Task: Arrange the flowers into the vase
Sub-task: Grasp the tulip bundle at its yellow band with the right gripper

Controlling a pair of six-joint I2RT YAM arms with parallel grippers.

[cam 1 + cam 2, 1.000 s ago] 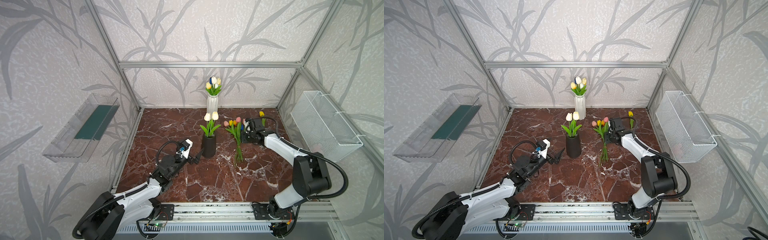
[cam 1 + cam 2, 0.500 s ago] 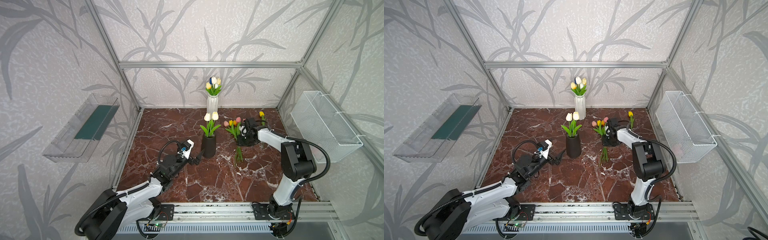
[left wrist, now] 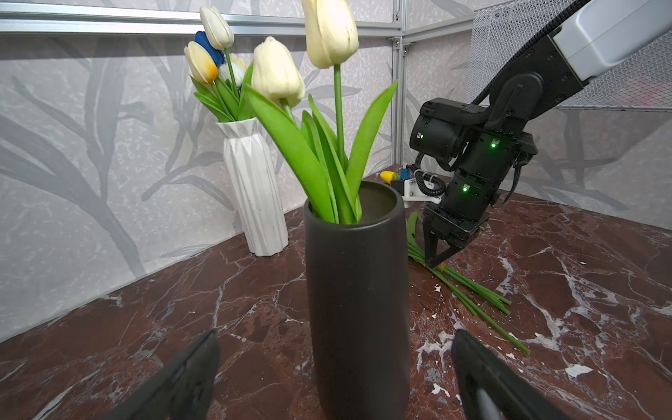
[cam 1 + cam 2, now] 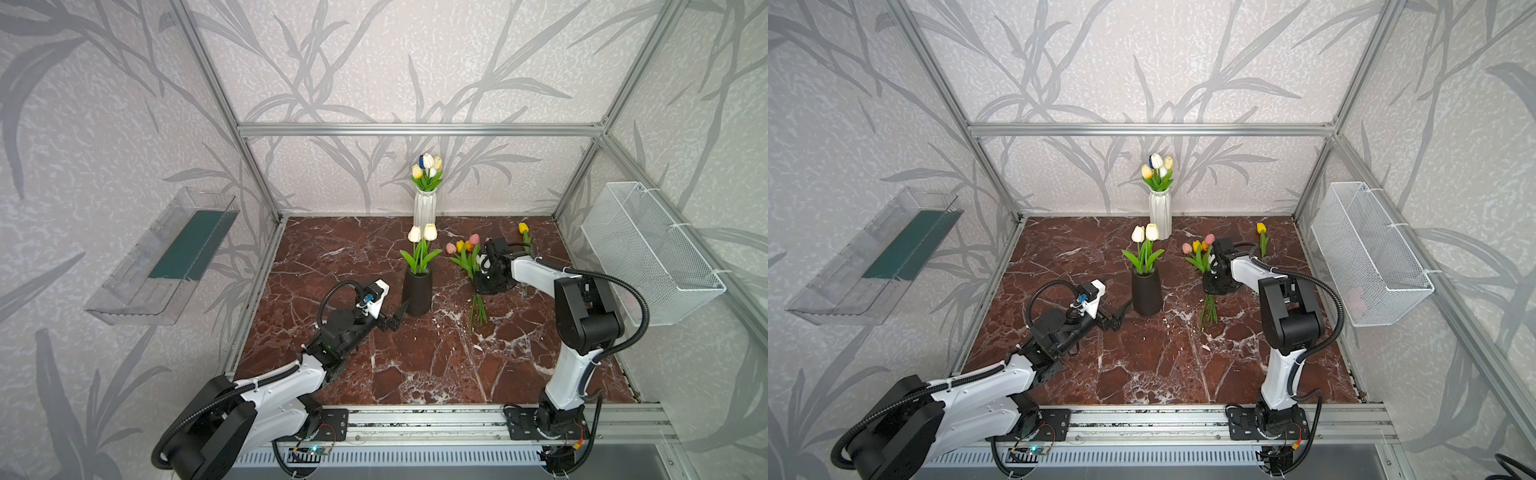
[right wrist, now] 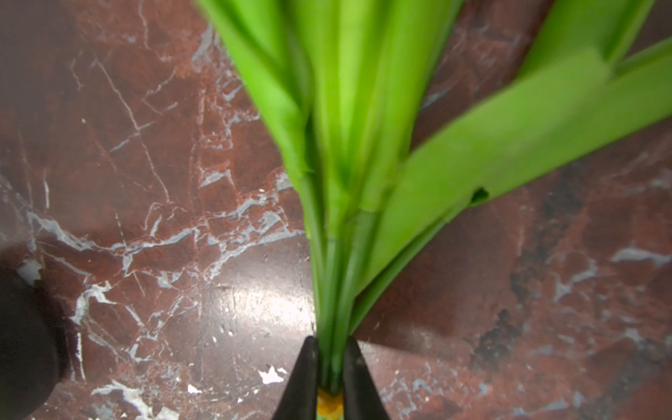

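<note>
Right gripper (image 5: 330, 363) pinches a bundle of tulips (image 5: 345, 182) low on its stems, just above a yellow band (image 5: 329, 403); its jaws stand narrow, with the green stems filling the gap between them. The left wrist view shows this gripper (image 3: 438, 260) pointing down at the marble tabletop (image 3: 582, 291), fingertips at the stems. The bundle (image 4: 468, 259) lies flat on the marble to the right of the black vase (image 4: 417, 293) in both top views. Its pink, yellow and orange heads point toward the back wall, past the vase's rim, and its bare stem ends trail toward the front. The leaves fan out beyond the gripper and the cut ends lie behind it.

Left gripper (image 3: 336, 334) is spread wide, held well above the table just left of and short of the black vase, and the vase shows between its fingers in the left wrist view. Two cream tulips (image 4: 422, 239) stand upright in that vase. A single yellow tulip (image 4: 523, 232) lies on the marble farther right of the vase than the bundle, and a white vase (image 4: 424, 208) with more tulips stands behind it at the back wall.
</note>
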